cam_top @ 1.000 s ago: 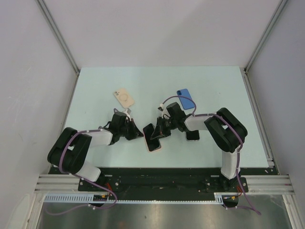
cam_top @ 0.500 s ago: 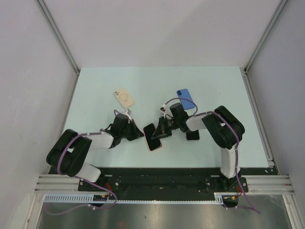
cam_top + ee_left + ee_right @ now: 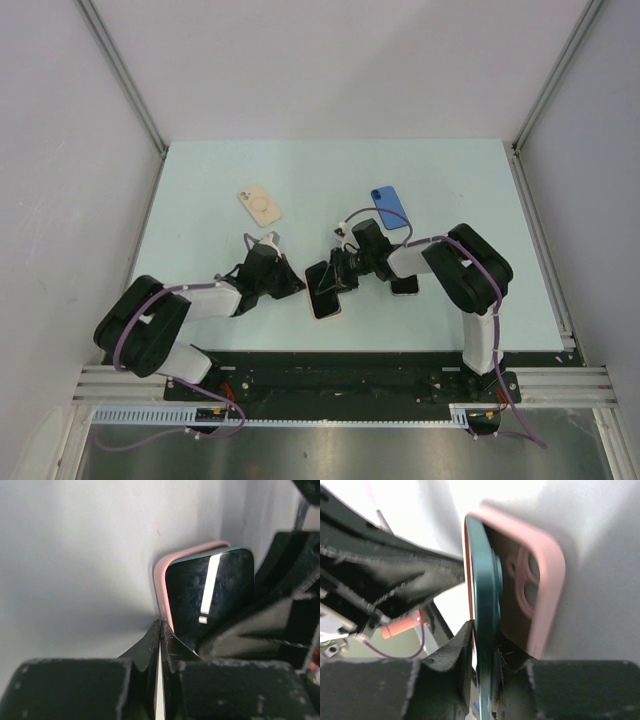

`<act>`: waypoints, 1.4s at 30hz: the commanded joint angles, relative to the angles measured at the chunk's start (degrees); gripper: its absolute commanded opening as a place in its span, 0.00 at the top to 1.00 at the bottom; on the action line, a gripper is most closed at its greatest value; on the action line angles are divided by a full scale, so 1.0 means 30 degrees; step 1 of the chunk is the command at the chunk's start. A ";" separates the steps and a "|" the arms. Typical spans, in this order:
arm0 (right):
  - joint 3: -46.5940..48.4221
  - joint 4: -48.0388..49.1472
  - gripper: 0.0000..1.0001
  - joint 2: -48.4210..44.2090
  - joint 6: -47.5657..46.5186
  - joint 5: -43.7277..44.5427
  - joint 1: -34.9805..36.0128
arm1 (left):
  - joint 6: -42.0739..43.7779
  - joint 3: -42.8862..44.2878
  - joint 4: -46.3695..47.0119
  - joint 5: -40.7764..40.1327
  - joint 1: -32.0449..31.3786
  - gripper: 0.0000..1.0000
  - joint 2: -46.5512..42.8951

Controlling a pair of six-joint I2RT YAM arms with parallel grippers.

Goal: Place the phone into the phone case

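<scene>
The dark phone point(image 3: 322, 280) with a teal rim lies tilted over the pink phone case point(image 3: 326, 311) at the table's near middle. My right gripper point(image 3: 338, 275) is shut on the phone's edge. In the right wrist view point(image 3: 485, 640) the phone point(image 3: 482, 575) stands partly inside the case point(image 3: 547, 575), its camera cut-outs showing. My left gripper point(image 3: 297, 287) is shut at the case's left side. In the left wrist view point(image 3: 160, 626) its tips press against the case's pink wall point(image 3: 160, 575), beside the phone's glossy screen point(image 3: 210, 590).
A beige case point(image 3: 261, 205) lies at the back left and a blue one point(image 3: 390, 207) at the back right. A small dark-and-white phone-like item point(image 3: 405, 285) lies under the right forearm. The table's near edge point(image 3: 330, 345) is close below the phone.
My left gripper is still at the pink case's edge. The phone has shifted slightly right and settled lower over the case, still in my right gripper.
</scene>
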 commanded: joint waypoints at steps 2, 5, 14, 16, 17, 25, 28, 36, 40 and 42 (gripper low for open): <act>0.0179 -0.1205 0.74 -0.0526 -0.0472 0.3352 0.0868 | -0.0105 0.0617 -0.4812 0.2766 -0.2117 0.87 -0.1012; 0.0179 -0.1819 0.66 -0.0994 -0.0677 0.3821 0.0868 | 0.0247 0.1320 -0.6220 0.1742 -0.2117 0.79 -0.1860; 0.0208 -0.3313 0.57 -0.2314 -0.1088 0.4934 0.0634 | 0.0278 0.1761 -0.5990 0.1444 -0.2146 0.65 -0.2245; 0.0209 -0.3579 0.57 -0.2491 -0.1205 0.5110 0.0517 | 0.0219 0.1732 -0.5697 0.1532 -0.2117 0.65 -0.2187; 0.0238 -0.3783 0.56 -0.2549 -0.1235 0.5111 0.0458 | 0.0219 0.1761 -0.5637 0.1620 -0.2146 0.65 -0.2157; 0.0238 -0.4984 0.55 -0.3544 -0.1615 0.5930 0.0136 | 0.0366 0.1879 -0.5461 0.1767 -0.2117 0.65 -0.1689; 0.0267 -0.6037 0.54 -0.3896 -0.1908 0.6282 -0.0128 | 0.0424 0.1878 -0.5461 0.1825 -0.2117 0.62 -0.1543; 0.0296 -0.7300 0.52 -0.4835 -0.2758 0.6429 -0.0889 | 0.1068 0.3283 -0.5461 0.1827 -0.2117 0.58 -0.0400; 0.0267 -0.7797 0.56 -0.4864 -0.3080 0.6341 -0.1095 | 0.1244 0.3811 -0.5608 0.1620 -0.1971 0.52 0.0010; 0.0267 -0.8003 0.60 -0.4893 -0.3198 0.6458 -0.1095 | 0.1361 0.4046 -0.5462 0.1824 -0.1824 0.52 0.0390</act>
